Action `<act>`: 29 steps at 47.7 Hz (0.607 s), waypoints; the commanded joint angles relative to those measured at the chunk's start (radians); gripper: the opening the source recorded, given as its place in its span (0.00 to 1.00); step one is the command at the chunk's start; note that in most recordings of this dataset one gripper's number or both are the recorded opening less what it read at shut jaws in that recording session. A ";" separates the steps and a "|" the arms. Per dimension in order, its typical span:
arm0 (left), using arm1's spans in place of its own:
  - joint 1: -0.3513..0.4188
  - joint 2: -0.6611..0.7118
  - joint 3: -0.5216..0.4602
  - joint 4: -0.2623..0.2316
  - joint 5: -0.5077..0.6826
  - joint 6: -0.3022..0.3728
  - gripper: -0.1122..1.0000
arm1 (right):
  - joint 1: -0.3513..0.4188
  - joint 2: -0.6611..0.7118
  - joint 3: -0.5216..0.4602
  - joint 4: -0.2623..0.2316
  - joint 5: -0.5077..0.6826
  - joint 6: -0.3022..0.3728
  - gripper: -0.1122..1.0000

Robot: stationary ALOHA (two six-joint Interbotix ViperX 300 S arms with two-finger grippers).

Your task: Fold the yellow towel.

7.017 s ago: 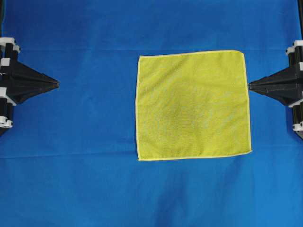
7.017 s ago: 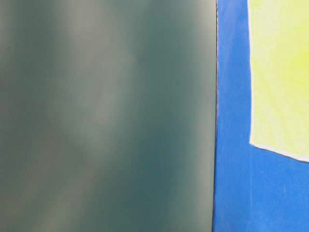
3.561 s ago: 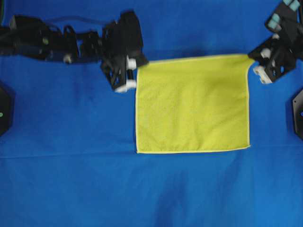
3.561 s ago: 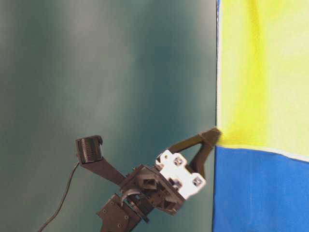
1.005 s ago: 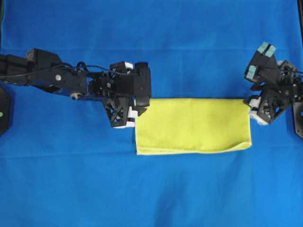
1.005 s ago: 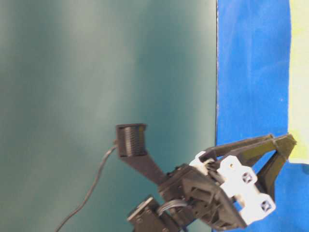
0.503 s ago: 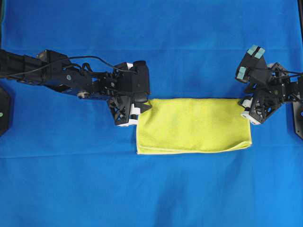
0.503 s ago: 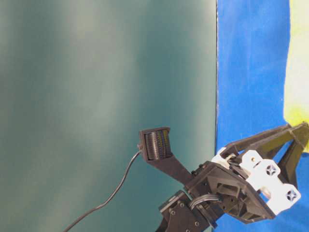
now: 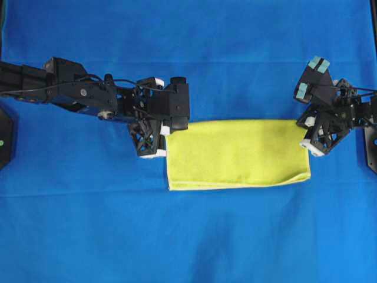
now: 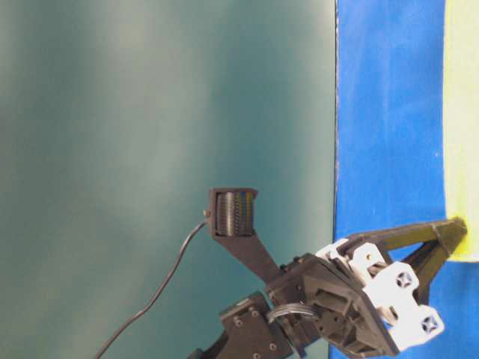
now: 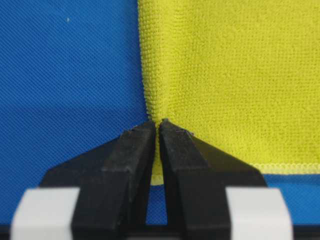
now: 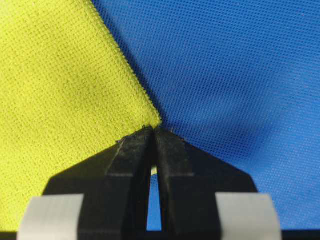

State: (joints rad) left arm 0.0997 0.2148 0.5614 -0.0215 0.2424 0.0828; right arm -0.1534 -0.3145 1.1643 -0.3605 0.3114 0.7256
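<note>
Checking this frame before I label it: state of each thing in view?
yellow towel: folded in half, lying flat on the blue cloth, both far corners pinched.
left gripper: shut on the towel's far left corner.
right gripper: shut on the towel's far right corner.
blue cloth: spread flat, faint creases.
</note>
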 commanded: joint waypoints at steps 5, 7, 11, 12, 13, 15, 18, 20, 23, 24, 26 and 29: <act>0.003 -0.041 -0.034 0.002 0.011 0.000 0.13 | -0.003 -0.051 -0.005 -0.003 0.017 -0.002 0.12; 0.003 -0.048 -0.040 0.002 0.018 0.000 0.13 | -0.003 -0.063 -0.006 -0.003 0.032 -0.002 0.12; 0.003 -0.074 -0.055 0.002 0.052 0.000 0.13 | -0.003 -0.104 -0.015 -0.002 0.084 0.000 0.12; 0.003 -0.080 -0.060 0.002 0.061 -0.002 0.13 | -0.003 -0.117 -0.017 0.000 0.098 0.000 0.12; 0.003 -0.087 -0.066 0.000 0.074 -0.002 0.13 | -0.003 -0.129 -0.020 0.000 0.112 0.000 0.12; 0.003 -0.109 -0.080 0.002 0.101 -0.005 0.13 | -0.003 -0.158 -0.026 0.000 0.140 0.000 0.12; 0.002 -0.135 -0.097 0.002 0.138 -0.009 0.13 | -0.002 -0.206 -0.037 0.000 0.178 0.000 0.12; -0.003 -0.155 -0.110 0.000 0.163 -0.017 0.13 | -0.002 -0.239 -0.044 0.000 0.199 -0.002 0.12; -0.014 -0.181 -0.129 0.000 0.193 -0.017 0.13 | 0.003 -0.293 -0.054 0.000 0.229 -0.002 0.12; -0.020 -0.190 -0.135 0.000 0.199 -0.017 0.13 | 0.003 -0.311 -0.055 0.000 0.238 -0.002 0.12; -0.031 -0.204 -0.147 0.000 0.209 -0.018 0.13 | 0.003 -0.347 -0.060 0.000 0.253 -0.002 0.12; -0.044 -0.218 -0.156 0.000 0.212 -0.018 0.13 | 0.005 -0.397 -0.066 0.000 0.273 -0.002 0.12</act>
State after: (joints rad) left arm 0.0767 0.0430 0.4387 -0.0215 0.4479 0.0598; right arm -0.1534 -0.6581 1.1244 -0.3605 0.5645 0.7256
